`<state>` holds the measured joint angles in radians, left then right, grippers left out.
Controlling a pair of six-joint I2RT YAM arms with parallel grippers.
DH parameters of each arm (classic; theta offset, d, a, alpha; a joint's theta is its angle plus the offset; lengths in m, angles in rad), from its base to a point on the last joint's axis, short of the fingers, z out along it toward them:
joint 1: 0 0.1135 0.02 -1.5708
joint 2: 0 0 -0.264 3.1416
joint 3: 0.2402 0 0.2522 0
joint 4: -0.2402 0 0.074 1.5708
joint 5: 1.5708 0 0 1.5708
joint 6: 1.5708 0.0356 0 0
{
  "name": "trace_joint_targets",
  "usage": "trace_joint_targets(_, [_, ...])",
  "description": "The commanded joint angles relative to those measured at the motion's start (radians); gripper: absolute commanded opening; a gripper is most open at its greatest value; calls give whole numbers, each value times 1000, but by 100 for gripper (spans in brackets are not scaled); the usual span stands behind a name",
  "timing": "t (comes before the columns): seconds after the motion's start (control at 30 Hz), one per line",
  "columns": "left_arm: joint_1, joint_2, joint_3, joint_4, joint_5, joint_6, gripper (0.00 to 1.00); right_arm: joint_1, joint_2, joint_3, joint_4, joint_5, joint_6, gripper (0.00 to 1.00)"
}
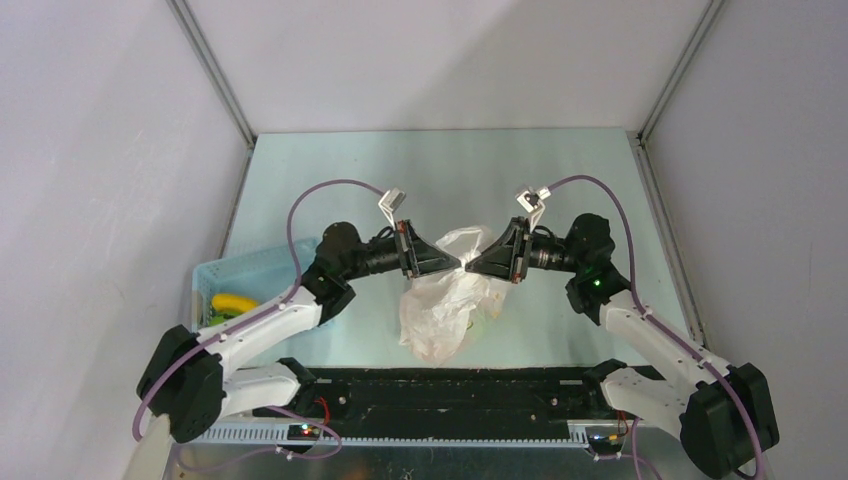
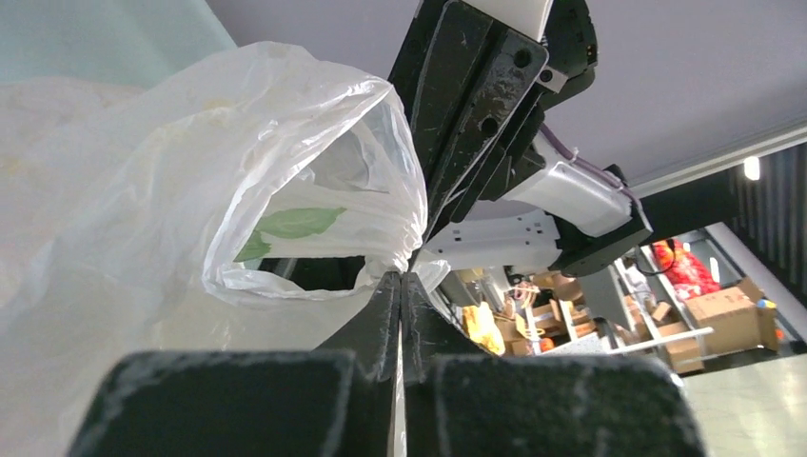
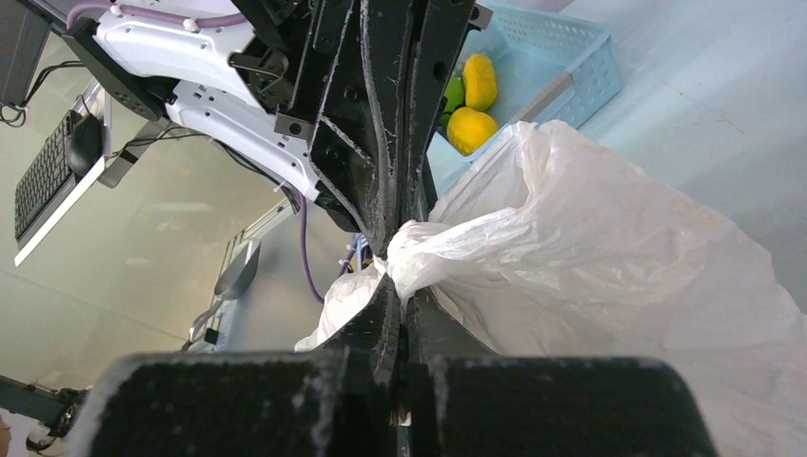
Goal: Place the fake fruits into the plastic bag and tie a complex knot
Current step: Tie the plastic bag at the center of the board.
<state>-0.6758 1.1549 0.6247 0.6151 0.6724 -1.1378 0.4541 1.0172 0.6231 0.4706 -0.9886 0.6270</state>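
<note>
The plastic bag lies on the table in the middle, with its neck pulled up between both grippers. My left gripper is shut on a bunched strip of the bag; in the left wrist view a loop of the bag hangs just beyond it. My right gripper faces it tip to tip and is shut on the bunched plastic, as the right wrist view shows. Yellow fruits and a green one lie in the blue basket. A finished knot cannot be made out.
The light blue slatted basket stands at the left beside the left arm, with a yellow fruit in it. Grey walls close in the table on three sides. A black rail runs along the near edge.
</note>
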Motion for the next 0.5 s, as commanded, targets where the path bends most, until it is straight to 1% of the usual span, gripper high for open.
trace_joint_targets(0.0, [0, -68, 62, -65, -60, 128, 0, -1, -26, 10, -31, 20, -23, 0])
trace_joint_targets(0.07, [0, -88, 74, -114, -86, 174, 0, -3, -36, 10, -43, 34, -22, 6])
trace_joint_targets(0.13, [1, -106, 82, -161, -110, 215, 0, -3, -48, 10, -57, 47, -17, 21])
trace_joint_targets(0.17, [1, -114, 83, -182, -123, 234, 0, -3, -52, 10, -69, 51, -16, 25])
trace_joint_targets(0.2, [1, -117, 85, -191, -128, 240, 0, -5, -62, 10, -76, 59, -15, 31])
trace_joint_targets(0.4, [7, -122, 86, -223, -131, 256, 0, -18, -136, 11, -142, 98, -18, 49])
trace_joint_targets(0.47, [8, -122, 91, -241, -129, 264, 0, -23, -161, 14, -169, 111, -23, 51])
